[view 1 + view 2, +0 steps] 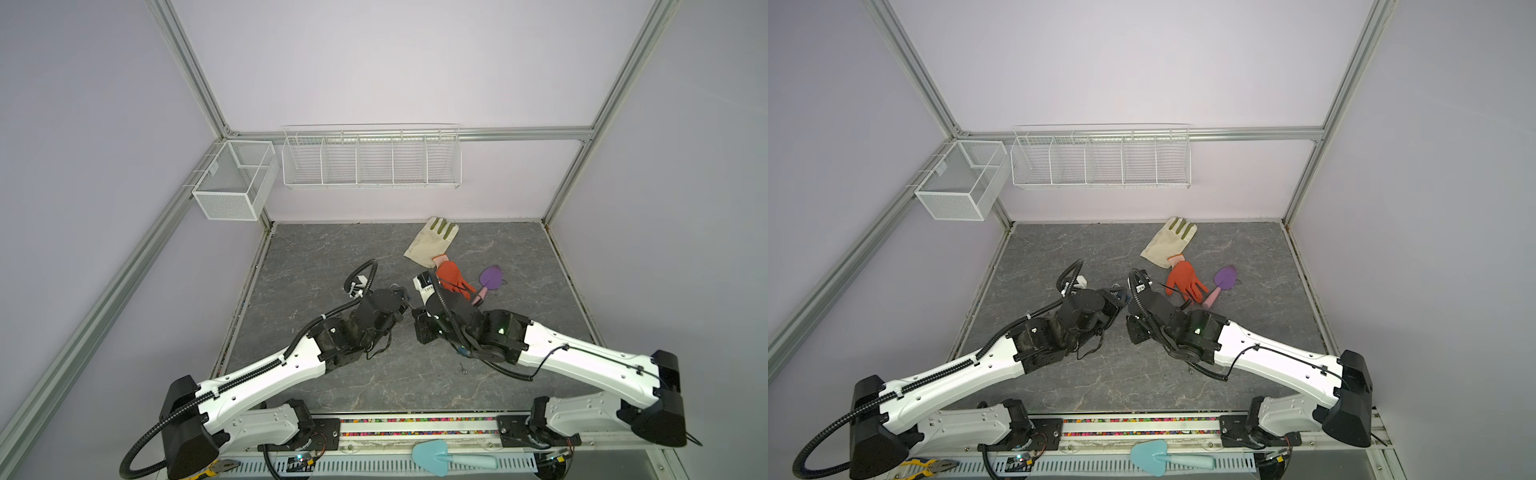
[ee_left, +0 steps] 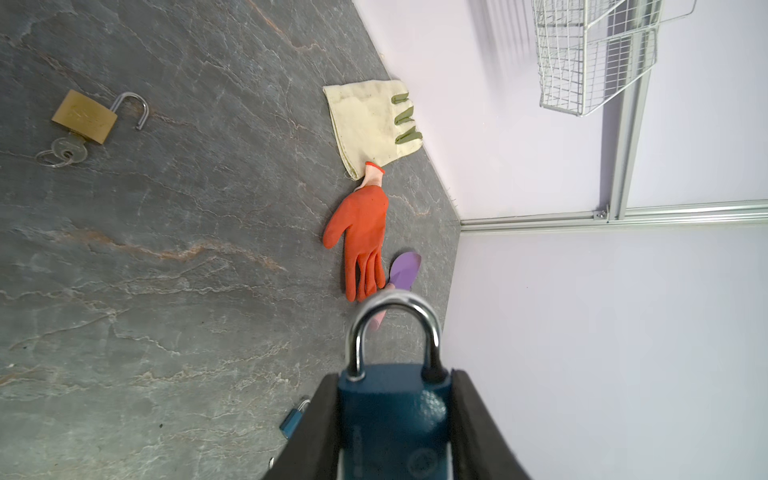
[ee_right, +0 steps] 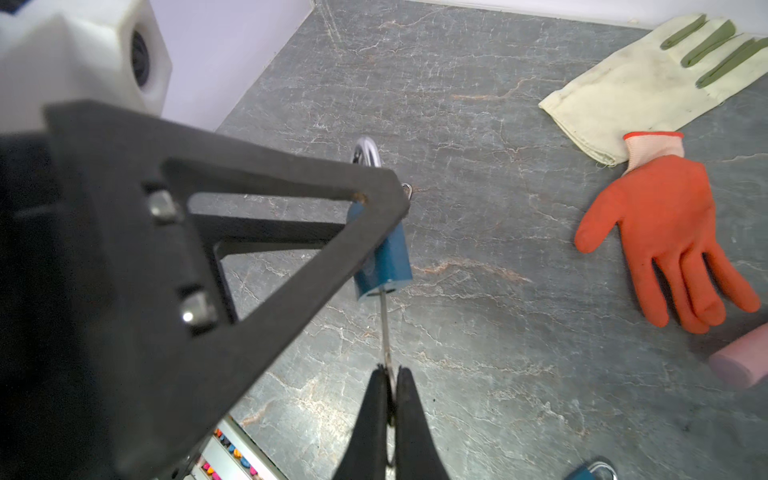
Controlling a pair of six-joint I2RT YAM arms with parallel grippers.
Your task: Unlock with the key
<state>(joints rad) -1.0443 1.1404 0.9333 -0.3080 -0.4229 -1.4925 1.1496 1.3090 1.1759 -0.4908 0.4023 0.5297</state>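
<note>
The left gripper [image 2: 395,376] is clamped on the padlock [image 2: 390,419]. The blue body is pressed between the two pads, and the steel shackle [image 2: 395,328] is left sticking out past the fingertips with both legs seated in the body. The right gripper [image 3: 390,372] is pinched tight on the key [image 3: 384,332], which is seen edge-on as a thin strip. The key is pointed straight out from the fingertips, and its tip is set against the underside of the padlock [image 3: 388,257] at the keyhole face. How deep it is entered cannot be told. The padlock is thus held above the table [image 3: 498,332], directly ahead of the right gripper and parted from it only by the key's bare length. In both top views the two grippers are set tip to tip near the table's middle.

Beyond them an orange glove [image 3: 665,224] is laid flat, its cuff touching a cream glove [image 3: 648,83]. A purple trowel [image 2: 405,270] is found just beside the orange fingers. A small lock [image 2: 293,419] is seen on the table near the left gripper. Well apart, a brass lock [image 2: 85,116] is laid with its shackle sprung open and a ringed key [image 2: 68,151] in its base.
</note>
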